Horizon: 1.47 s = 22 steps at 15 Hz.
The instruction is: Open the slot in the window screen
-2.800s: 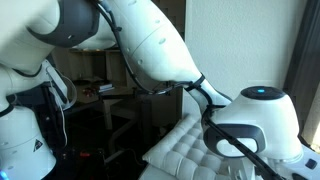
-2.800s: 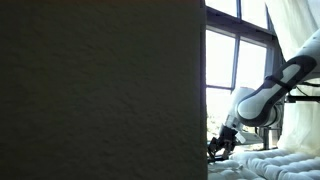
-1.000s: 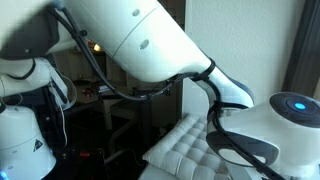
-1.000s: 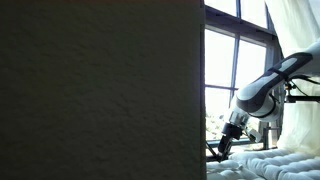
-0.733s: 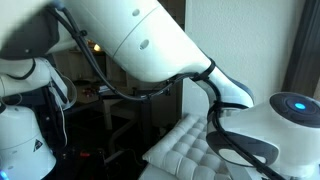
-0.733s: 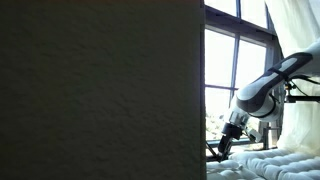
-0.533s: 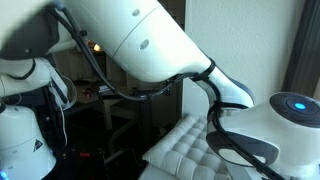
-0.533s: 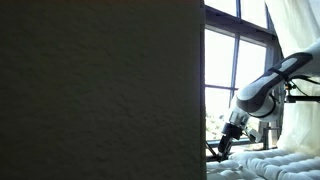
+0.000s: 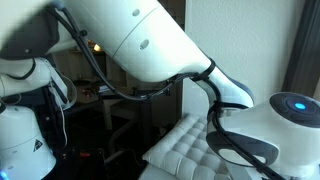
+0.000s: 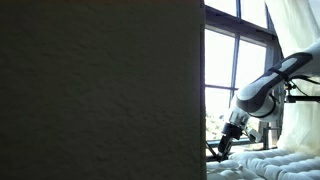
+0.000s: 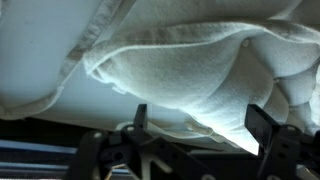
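In an exterior view my gripper (image 10: pixel 216 150) hangs low at the foot of the window (image 10: pixel 222 70), just above a white quilted cushion (image 10: pixel 255 166). The wrist view shows my gripper (image 11: pixel 200 116) open, with its two dark fingers (image 11: pixel 262 122) spread wide and nothing between them. Right in front of them lies the white quilted cushion, and a dark window frame rail (image 11: pixel 60 152) runs below. I cannot make out the screen's slot in any view. In the exterior view taken close to the arm, the gripper is out of the picture.
A big dark panel (image 10: pixel 100 90) blocks most of an exterior view. A white curtain (image 10: pixel 296 30) hangs right of the arm. The white arm (image 9: pixel 150 45) and its base fill an exterior view, with the quilted cushion (image 9: pixel 185 145) below and dark furniture (image 9: pixel 110 100) behind.
Since the earliest frames the arm has swung and the wrist has turned near the window. Over the last second nothing has moved, and the jaws have stayed open.
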Each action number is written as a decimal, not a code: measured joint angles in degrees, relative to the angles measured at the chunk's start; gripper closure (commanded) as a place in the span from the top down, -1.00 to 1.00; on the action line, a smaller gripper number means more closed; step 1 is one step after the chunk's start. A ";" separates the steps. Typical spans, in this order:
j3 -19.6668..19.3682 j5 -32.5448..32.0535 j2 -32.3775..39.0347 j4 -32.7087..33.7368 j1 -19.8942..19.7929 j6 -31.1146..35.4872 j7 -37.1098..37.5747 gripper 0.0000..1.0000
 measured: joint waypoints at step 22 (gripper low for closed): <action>2.10 2.81 2.62 -0.98 -0.61 14.90 -0.26 1.00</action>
